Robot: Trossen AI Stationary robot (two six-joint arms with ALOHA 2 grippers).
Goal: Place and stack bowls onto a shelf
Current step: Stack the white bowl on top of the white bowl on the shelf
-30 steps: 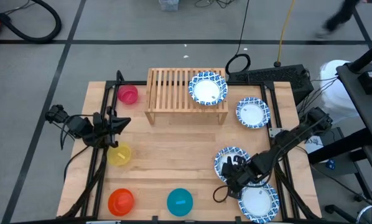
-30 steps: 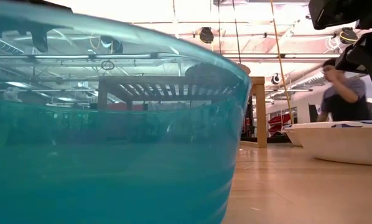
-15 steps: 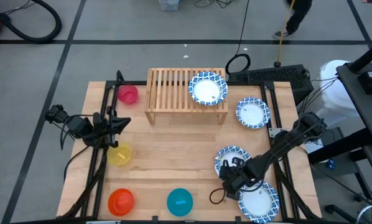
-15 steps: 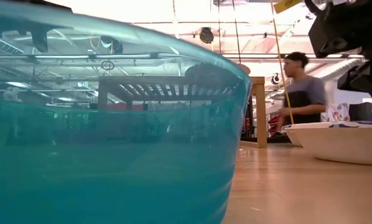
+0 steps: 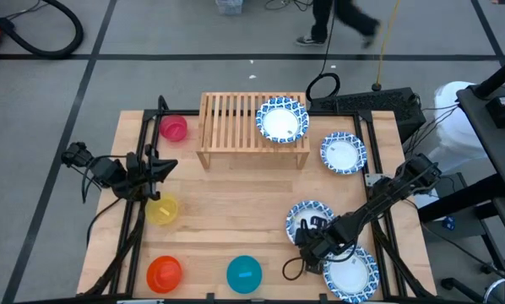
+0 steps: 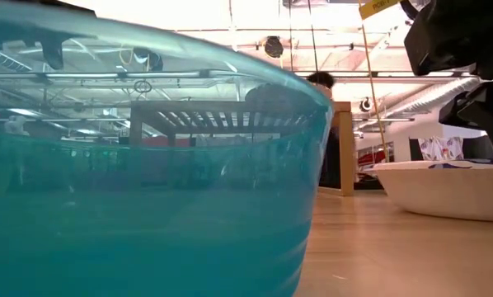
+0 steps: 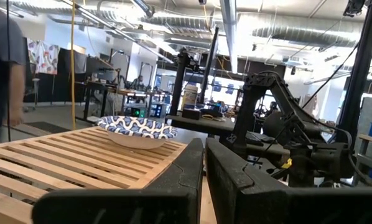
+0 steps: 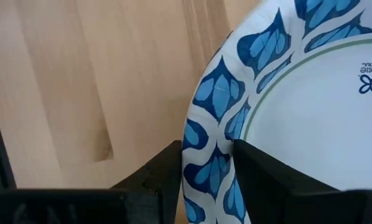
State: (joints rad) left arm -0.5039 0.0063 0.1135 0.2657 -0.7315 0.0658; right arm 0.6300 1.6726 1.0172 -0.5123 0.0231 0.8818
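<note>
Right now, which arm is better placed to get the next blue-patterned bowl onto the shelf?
Right. Its hand already straddles the rim of a blue-patterned bowl at the table's front right, fingers on either side. The left hand waits shut by the yellow bowl, holding nothing. The shelf already holds one patterned bowl.

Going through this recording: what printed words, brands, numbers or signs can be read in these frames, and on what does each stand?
"DIXIE ULTRA" with a small blue cross-shaped mark: printed upside down on the white centre of the blue-patterned round bowl whose rim sits between the right gripper fingers.
Yellow tag on the pole, low view: lettering too small to read.
No other text is readable.
</note>
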